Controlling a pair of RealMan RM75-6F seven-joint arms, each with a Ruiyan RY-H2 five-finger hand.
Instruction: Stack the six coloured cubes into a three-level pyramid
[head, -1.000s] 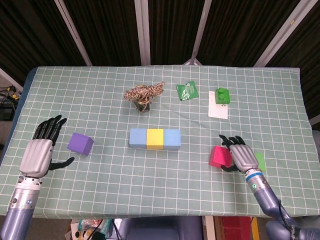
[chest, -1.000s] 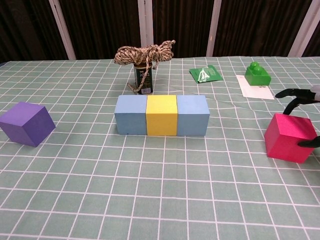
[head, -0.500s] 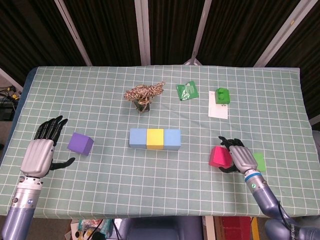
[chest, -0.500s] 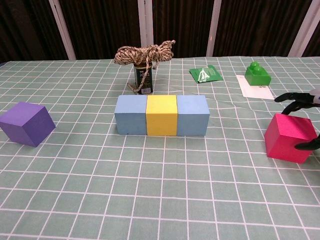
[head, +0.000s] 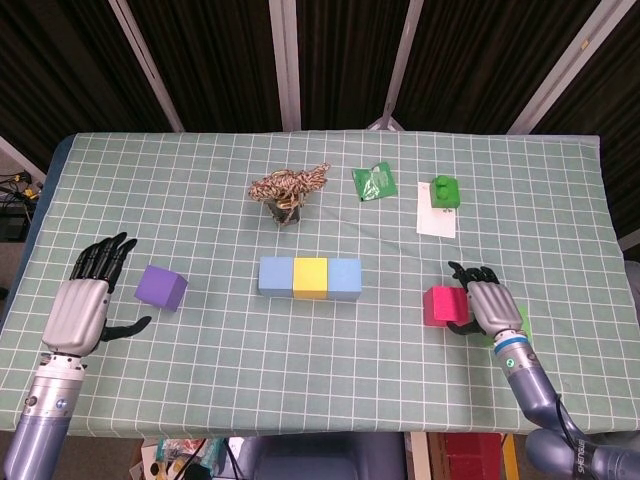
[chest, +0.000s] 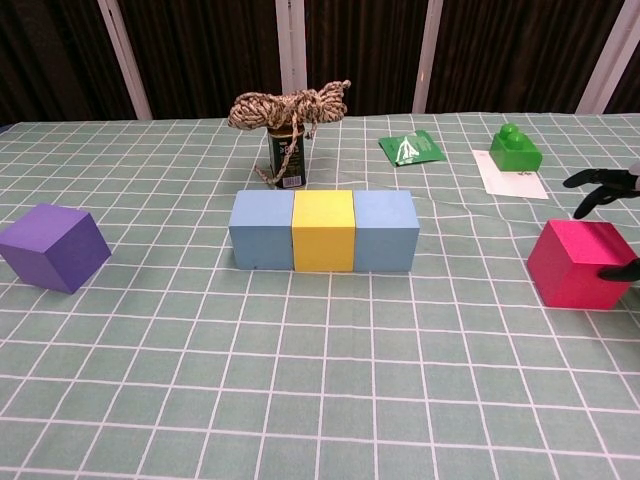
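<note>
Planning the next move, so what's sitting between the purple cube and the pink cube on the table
The row of three cubes, blue, yellow and blue, touching side by side, lies between the purple cube and the pink cube; the head view shows it best.

Head view: we look steeply down from high over the whole green checked cloth tabletop (head: 200, 170).
Chest view: we sit low and near, facing level across it.
Shared: the row of blue and yellow foam cubes (head: 310, 278) (chest: 323, 230).

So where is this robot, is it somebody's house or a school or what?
Probably a robot test room, not a house. One table with a green checked cloth stands before dark curtains with metal bars, and boxes and cables sit on the floor below the table's near edge.
</note>
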